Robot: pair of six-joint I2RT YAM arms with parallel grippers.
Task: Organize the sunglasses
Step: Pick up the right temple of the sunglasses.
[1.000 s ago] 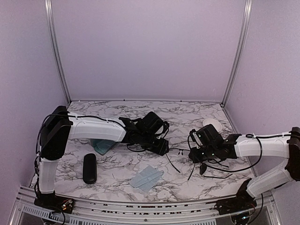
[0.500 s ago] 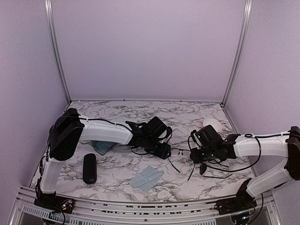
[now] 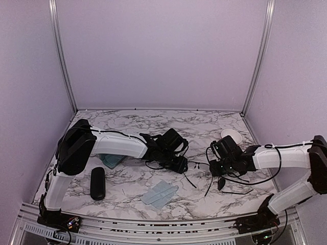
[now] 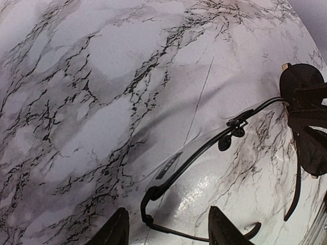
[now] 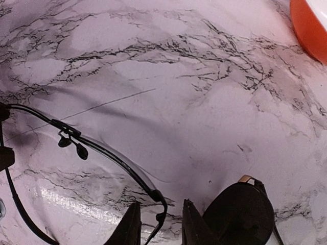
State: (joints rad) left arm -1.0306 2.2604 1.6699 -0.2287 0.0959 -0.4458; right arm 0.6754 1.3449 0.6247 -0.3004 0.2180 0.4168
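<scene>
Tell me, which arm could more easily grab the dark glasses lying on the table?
Right. The dark glasses lie just beside the right gripper; the left gripper is farther away.

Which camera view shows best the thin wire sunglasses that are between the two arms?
The left wrist view: the sunglasses show close, with most of the front rim, both nose pads and one hinge. The right wrist view is also close, but its left edge cuts the rim. The top external view gives only faint thin lines.
</scene>
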